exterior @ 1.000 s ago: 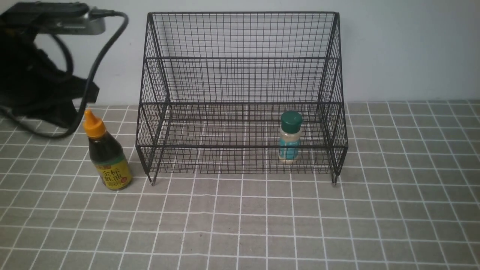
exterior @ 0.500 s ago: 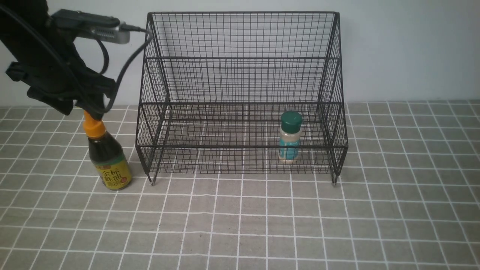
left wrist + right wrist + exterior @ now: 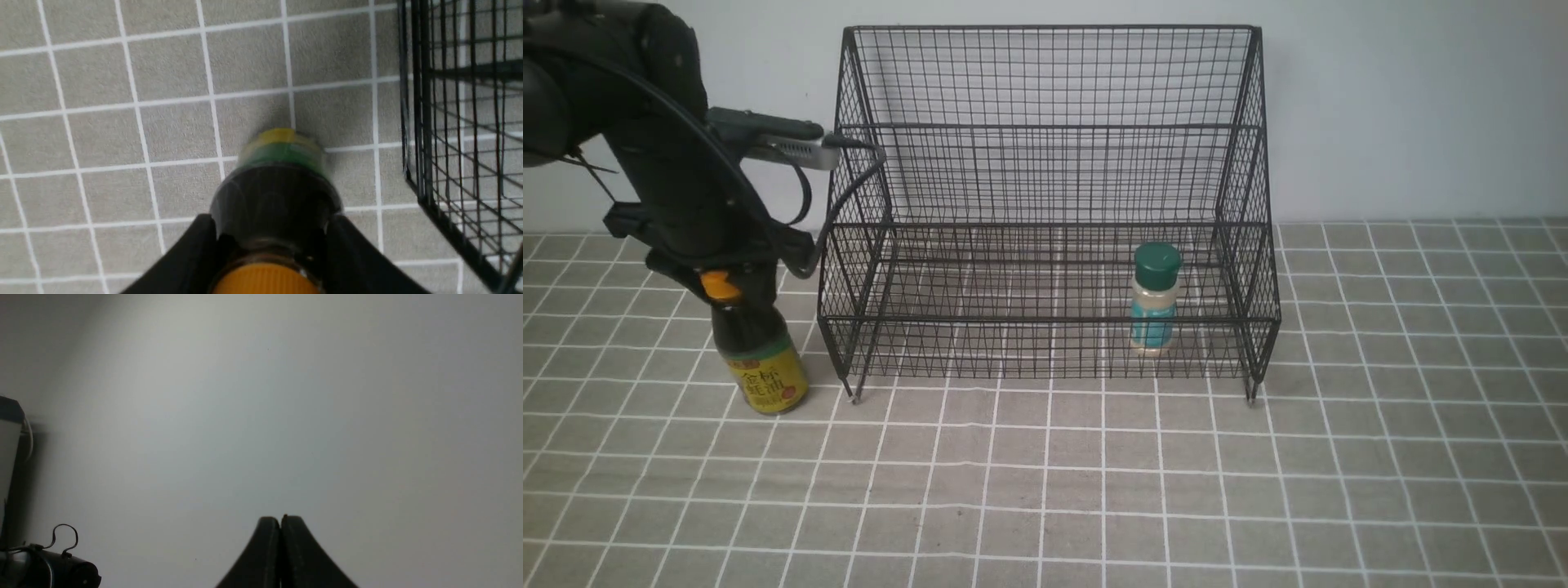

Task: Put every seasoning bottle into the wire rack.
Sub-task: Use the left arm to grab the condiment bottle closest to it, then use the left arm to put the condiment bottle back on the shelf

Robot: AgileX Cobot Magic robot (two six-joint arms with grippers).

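L gripper [image 3: 271,234]: fingers closed around sauce bottle [image 3: 761,355] neck | sauce: upright on table [image 3: 1045,490], just left of rack [image 3: 1049,319] | shaker [image 3: 1154,298]: upright inside rack, right part | R gripper [image 3: 280,524]: fully closed, tips together, empty, facing wall [image 3: 310,416]

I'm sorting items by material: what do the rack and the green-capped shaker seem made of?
Rack: likely metal wire, black coated or painted, judging by its thin dark mesh.
Shaker: body clear plastic or glass, contents showing through; cap probably plastic, smooth dark green.
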